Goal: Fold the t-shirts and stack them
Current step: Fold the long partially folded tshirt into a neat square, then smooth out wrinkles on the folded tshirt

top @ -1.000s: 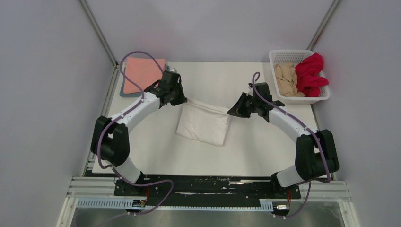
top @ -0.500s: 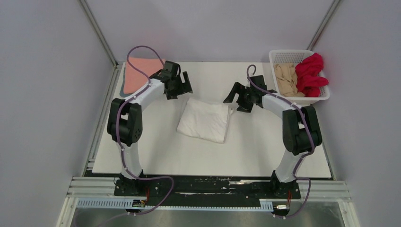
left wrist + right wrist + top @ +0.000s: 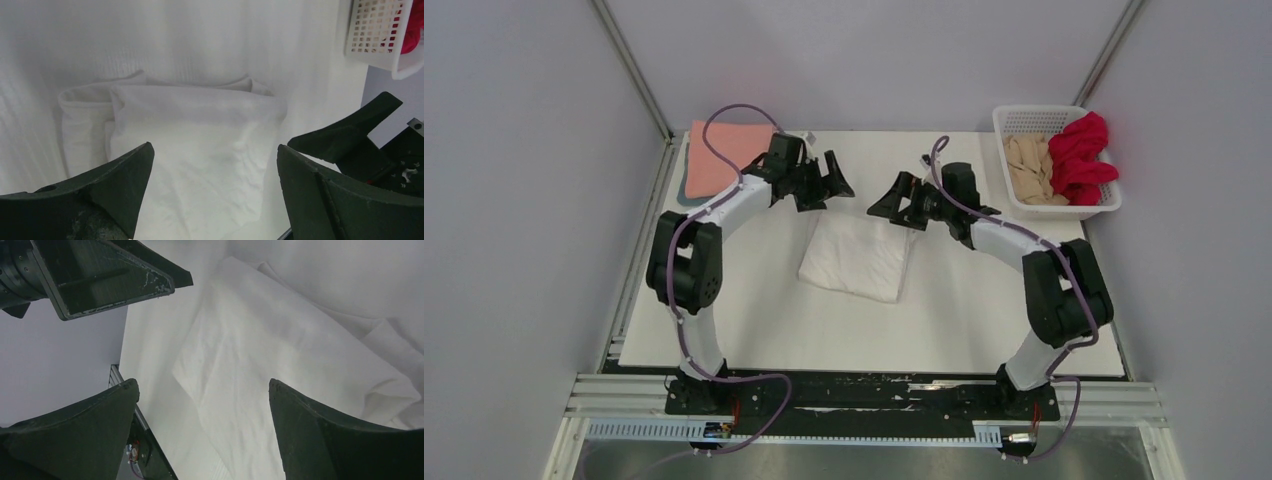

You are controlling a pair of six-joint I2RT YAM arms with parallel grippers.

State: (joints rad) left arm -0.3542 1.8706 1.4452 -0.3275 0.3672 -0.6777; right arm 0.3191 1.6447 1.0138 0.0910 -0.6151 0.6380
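White t-shirt (image 3: 856,258): soft matt cloth, finely creased. Salmon pink t-shirt (image 3: 724,150): matt cloth, smooth. Red t-shirt (image 3: 1079,150) and beige t-shirt (image 3: 1027,168): matt cloth, rumpled. Basket (image 3: 1024,120): white plastic lattice with a slight sheen. Desk (image 3: 984,300): matt white, finely ribbed surface. Left end effector (image 3: 826,192) and right end effector (image 3: 886,200): matt black plastic fingers. One finger edge of the left is scuffed pale.
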